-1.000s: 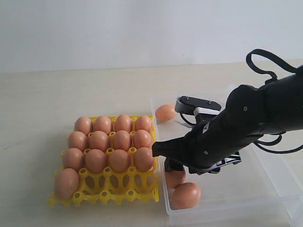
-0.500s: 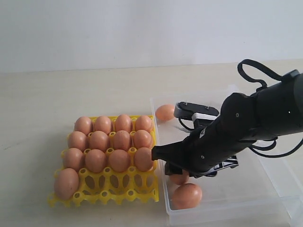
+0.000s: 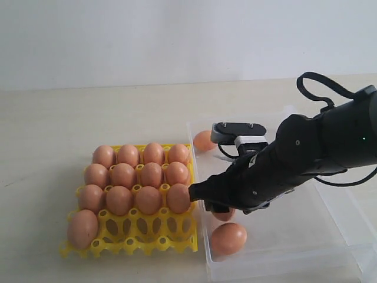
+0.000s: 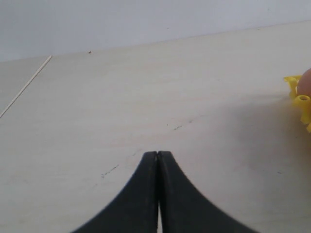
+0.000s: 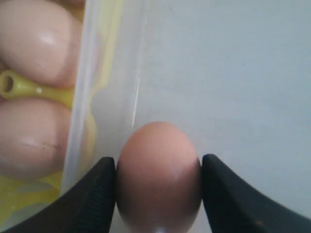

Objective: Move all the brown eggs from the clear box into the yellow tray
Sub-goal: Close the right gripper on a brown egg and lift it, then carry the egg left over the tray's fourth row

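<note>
Right wrist view: right fingers (image 5: 97,194) are gripping one brown egg (image 5: 158,165) in the clear box (image 5: 80,97); left wrist view: left fingers (image 4: 141,194) are pressing together.

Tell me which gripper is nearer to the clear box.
Right. The right gripper is inside the clear box, closed on a brown egg. The left gripper is shut over the table, beside the yellow tray.

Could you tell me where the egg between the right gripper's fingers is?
That egg is inside the clear box, near its wall next to the yellow tray; in the exterior view it peeks out under the arm, behind the frontmost egg.
</note>
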Controlling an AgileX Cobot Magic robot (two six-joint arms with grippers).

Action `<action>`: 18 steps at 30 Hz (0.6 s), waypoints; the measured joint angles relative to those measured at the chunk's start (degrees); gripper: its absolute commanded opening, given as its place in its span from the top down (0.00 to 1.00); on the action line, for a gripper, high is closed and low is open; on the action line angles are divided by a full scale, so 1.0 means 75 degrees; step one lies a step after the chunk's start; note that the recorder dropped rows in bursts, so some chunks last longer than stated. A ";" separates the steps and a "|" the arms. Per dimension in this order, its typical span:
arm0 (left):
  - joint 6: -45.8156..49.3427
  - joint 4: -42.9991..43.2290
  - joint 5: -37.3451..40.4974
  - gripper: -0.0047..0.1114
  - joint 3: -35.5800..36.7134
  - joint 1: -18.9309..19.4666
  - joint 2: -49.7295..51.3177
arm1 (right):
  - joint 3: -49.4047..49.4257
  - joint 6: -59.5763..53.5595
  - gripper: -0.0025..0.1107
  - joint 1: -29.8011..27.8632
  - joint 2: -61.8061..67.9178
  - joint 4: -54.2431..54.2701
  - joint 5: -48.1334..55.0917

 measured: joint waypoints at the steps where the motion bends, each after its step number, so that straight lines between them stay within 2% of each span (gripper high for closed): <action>1: 0.0000 0.0000 0.0000 0.96 0.0000 0.0000 0.0000 | 0.0000 -0.0032 0.98 0.0000 -0.0115 -0.0058 -0.0087; 9: 0.0000 0.0000 0.0000 0.96 0.0000 0.0000 0.0000 | 0.0000 -0.0051 0.98 0.0179 -0.1393 -0.0380 -0.1074; 18: 0.0000 0.0000 0.0000 0.96 0.0000 0.0000 0.0000 | 0.0000 -0.0401 0.98 0.1673 -0.1713 -0.0707 -0.2645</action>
